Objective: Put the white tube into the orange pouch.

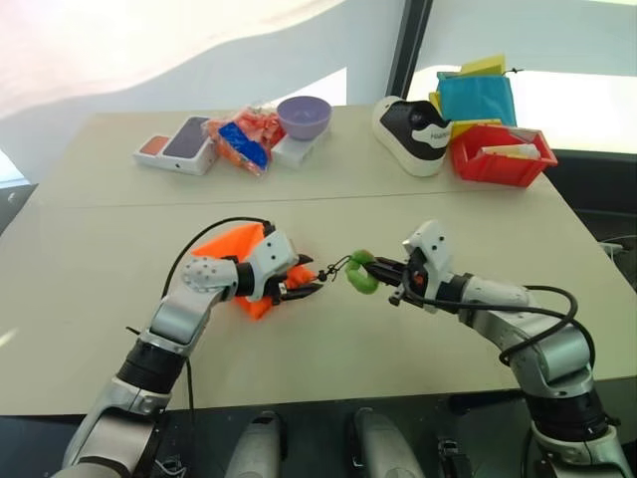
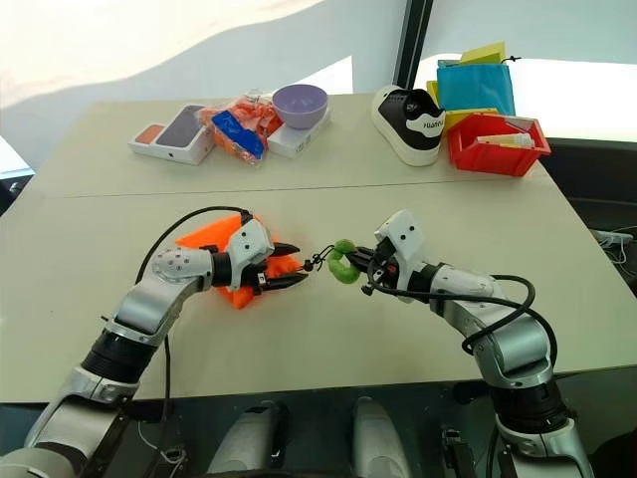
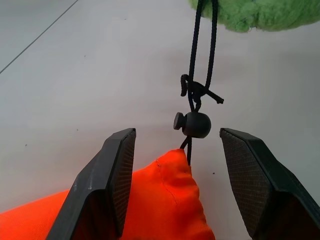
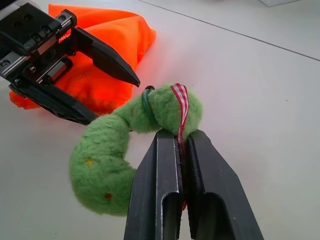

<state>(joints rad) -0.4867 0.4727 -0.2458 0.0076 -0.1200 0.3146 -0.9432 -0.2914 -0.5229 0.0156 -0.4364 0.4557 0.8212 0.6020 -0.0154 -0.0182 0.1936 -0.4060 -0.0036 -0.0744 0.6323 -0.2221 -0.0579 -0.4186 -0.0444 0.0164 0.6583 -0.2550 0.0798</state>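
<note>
The orange pouch (image 1: 231,245) lies on the table left of centre, its gathered neck (image 3: 167,195) pointing right. My left gripper (image 1: 311,288) is open, with one finger (image 3: 107,180) on each side of that neck, just short of the black cord toggle (image 3: 195,124). The black cord runs on to the fuzzy green ring (image 1: 362,275). My right gripper (image 4: 177,136) is shut on that ring at its red-and-white ribbon, holding it just above the table. The right wrist view also shows my open left gripper (image 4: 116,101) in front of the pouch. The white tube is in the red bin.
Along the far edge stand flat boxes (image 1: 177,145), a crinkly orange-and-blue snack packet (image 1: 239,144), a purple bowl (image 1: 304,116), a black-and-white shoe (image 1: 413,134) and a red bin (image 1: 498,164) with a whitish item inside. A teal bag (image 1: 476,98) sits behind the bin.
</note>
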